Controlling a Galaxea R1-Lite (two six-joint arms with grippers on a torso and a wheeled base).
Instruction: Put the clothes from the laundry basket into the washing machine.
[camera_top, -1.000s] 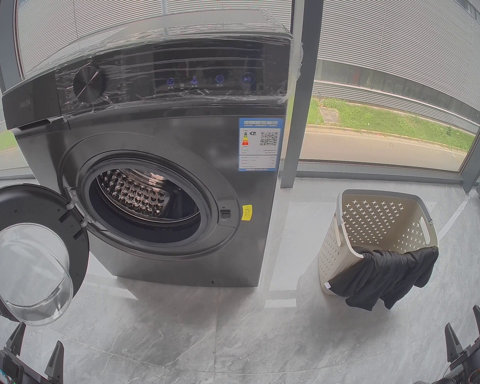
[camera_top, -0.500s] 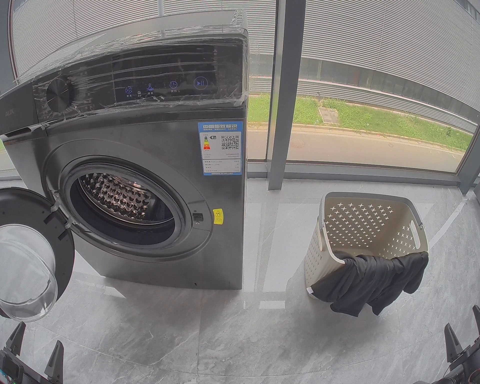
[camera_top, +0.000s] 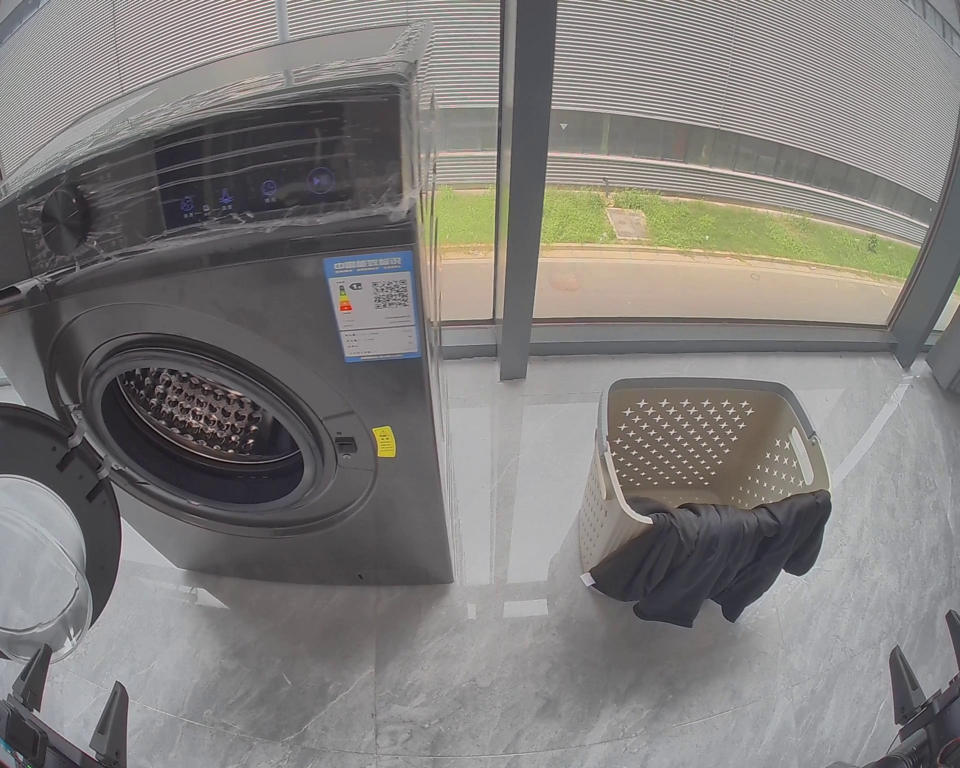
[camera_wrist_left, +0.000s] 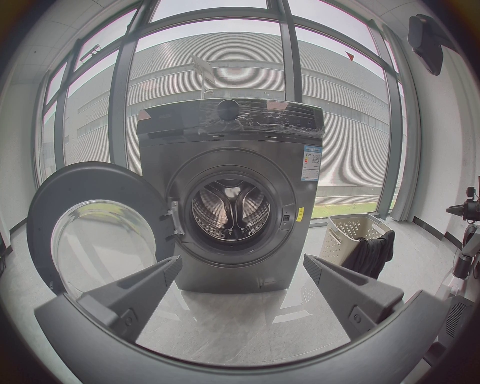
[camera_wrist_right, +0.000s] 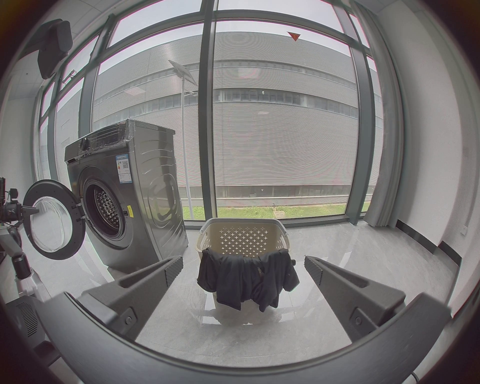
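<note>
- washing machine stands on the grey floor by the window. It is a front loader with clear film over its control panel.
- Its door is swung wide open on the robot's left side, glass bowl facing out, and the port is unobstructed.
- drum: perforated steel wall and paddles are in plain sight through the port.
- laundry basket is cream plastic with star-punched walls. It sits upright on the floor to the right of the machine, well apart from it and close to the window.
- The task's thing, a dark garment, is draped over the basket's near rim. Part of it is inside and most hangs down the outer wall, not quite reaching the floor.
- I can't tell what lies at the basket bottom under that fold.
- left gripper is low and near the open door, facing the drum port. Its claw is spread wide with nothing in it.
- right gripper is low and facing the basket and garment, well short of both. Its claw is also spread wide and holds nothing.
</note>
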